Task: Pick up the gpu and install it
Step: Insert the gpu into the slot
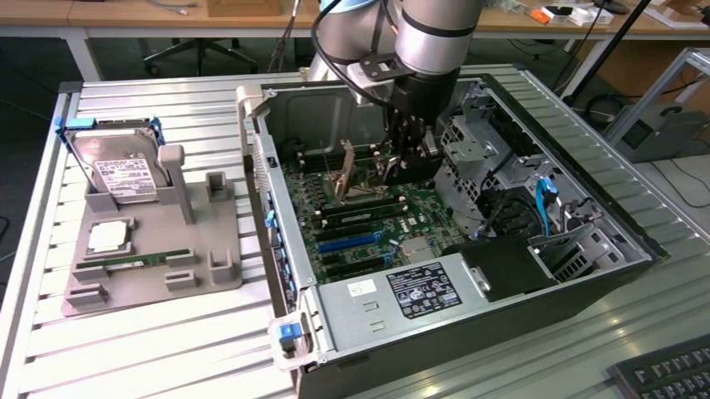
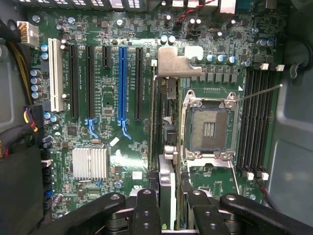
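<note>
In the wrist view the black two-fingered gripper is closed partway on the thin dark gpu card with a silvery metal end bracket, held edge-on above the green motherboard, beside the open silver CPU socket and well apart from the long blue slot. In the exterior view the card hangs inside the open dark computer case. Farther off, a grey holder tray carries a boxy silver hard drive.

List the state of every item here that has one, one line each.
gpu: gripped edge-on, above the motherboard, not seated.
gripper: shut on the gpu, inside the case.
computer case: side open.
CPU socket: empty, lever raised.
hard drive: propped in the gray holder.
RAM stick: lying in the holder.
</note>
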Controlling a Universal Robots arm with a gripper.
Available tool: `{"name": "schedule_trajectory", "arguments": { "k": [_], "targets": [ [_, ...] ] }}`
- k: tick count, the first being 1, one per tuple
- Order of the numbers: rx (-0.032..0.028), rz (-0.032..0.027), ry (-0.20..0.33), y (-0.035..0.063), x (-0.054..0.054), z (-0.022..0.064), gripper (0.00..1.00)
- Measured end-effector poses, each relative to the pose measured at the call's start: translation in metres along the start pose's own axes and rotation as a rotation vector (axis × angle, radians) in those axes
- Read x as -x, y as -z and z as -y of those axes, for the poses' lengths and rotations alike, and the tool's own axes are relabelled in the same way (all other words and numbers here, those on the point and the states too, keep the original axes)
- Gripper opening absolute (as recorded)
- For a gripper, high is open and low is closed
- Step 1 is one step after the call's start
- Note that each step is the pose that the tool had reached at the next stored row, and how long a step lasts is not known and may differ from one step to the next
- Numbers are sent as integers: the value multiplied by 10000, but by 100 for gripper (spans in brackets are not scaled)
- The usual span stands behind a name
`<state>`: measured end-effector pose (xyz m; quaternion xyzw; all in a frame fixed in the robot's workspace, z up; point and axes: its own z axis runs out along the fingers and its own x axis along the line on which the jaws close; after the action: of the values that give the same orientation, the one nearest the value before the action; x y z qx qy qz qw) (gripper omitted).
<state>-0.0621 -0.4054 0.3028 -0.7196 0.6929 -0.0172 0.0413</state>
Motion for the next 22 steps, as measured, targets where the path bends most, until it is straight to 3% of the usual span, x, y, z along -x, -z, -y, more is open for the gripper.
{"name": "schedule_trajectory", "arguments": {
  "k": [22],
  "targets": [
    [-1, 0, -1, 1, -119, -5, 27]
  ]
}}
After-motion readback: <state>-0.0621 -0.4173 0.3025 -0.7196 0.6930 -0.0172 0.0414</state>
